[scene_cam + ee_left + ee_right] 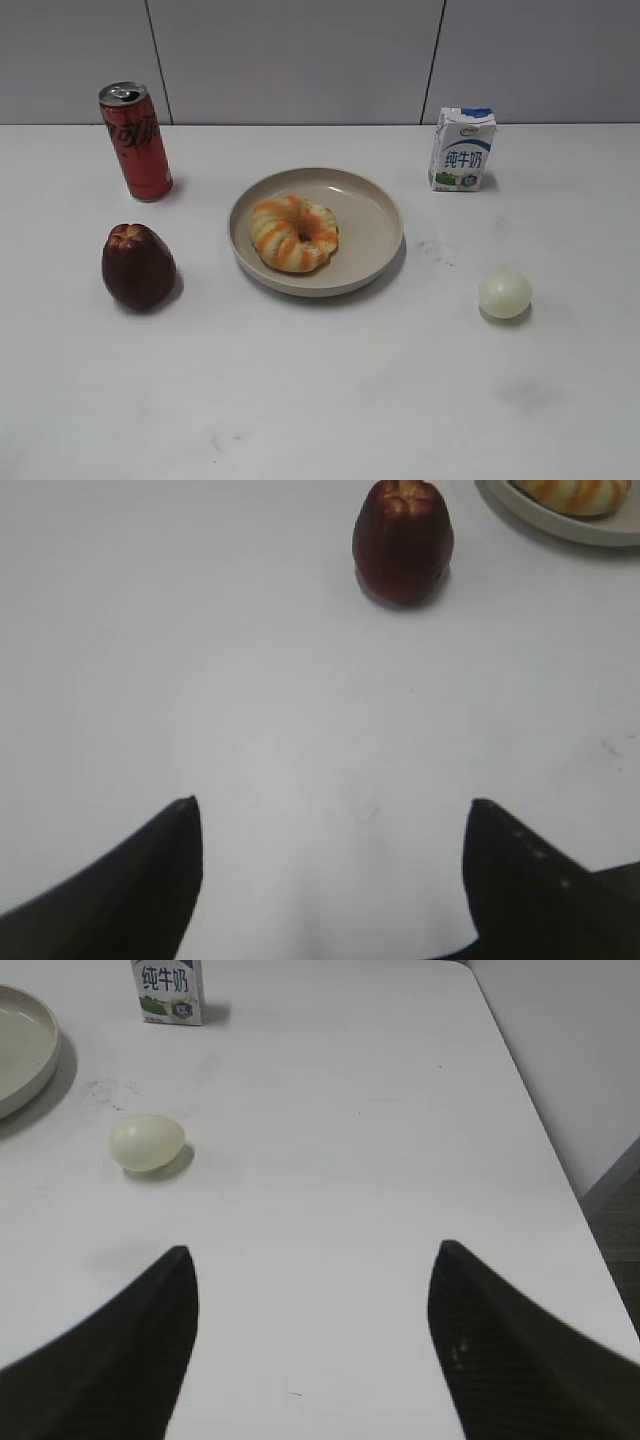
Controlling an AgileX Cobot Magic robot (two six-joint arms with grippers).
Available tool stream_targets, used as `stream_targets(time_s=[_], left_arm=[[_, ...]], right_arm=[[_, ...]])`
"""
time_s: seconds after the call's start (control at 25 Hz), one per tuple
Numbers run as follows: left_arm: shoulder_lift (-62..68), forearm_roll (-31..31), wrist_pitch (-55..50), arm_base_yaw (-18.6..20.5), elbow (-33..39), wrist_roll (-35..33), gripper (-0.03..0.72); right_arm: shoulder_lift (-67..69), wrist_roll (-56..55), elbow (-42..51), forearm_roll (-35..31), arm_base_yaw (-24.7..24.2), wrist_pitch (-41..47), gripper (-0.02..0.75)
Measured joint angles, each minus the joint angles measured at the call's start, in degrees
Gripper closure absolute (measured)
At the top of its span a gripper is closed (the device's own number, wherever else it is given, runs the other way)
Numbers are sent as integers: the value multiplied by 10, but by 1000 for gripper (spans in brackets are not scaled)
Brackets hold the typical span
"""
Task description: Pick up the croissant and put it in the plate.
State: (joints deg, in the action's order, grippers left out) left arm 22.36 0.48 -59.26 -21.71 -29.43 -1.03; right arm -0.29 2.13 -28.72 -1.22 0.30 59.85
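The croissant [294,233], a pale yellow ring with orange stripes, lies inside the round beige plate [375,215] at the table's middle. Its edge also shows in the left wrist view [575,492] on the plate [560,525] at the top right. The plate's rim shows in the right wrist view [35,1055] at the far left. My left gripper [333,805] is open and empty above bare table, well short of the dark red fruit. My right gripper [312,1250] is open and empty over bare table. Neither gripper shows in the exterior view.
A red soda can [136,141] stands at the back left. A dark red fruit [138,266] [403,542] sits left of the plate. A milk carton [463,149] [167,990] stands at the back right. A pale egg-like ball [505,295] [147,1141] lies right. The table's right edge [545,1130] is near.
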Motion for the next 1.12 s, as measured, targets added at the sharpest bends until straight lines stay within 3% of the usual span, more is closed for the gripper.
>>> stream_targets(time_s=[0.6,1.12], left_arm=[[-11,-13,-1,7,3,-16,109],[-192,-12,0,178,3,-16,134]], right_arm=[[0,0,0,0,0,0,193],[0,0,0,0,0,0,193]])
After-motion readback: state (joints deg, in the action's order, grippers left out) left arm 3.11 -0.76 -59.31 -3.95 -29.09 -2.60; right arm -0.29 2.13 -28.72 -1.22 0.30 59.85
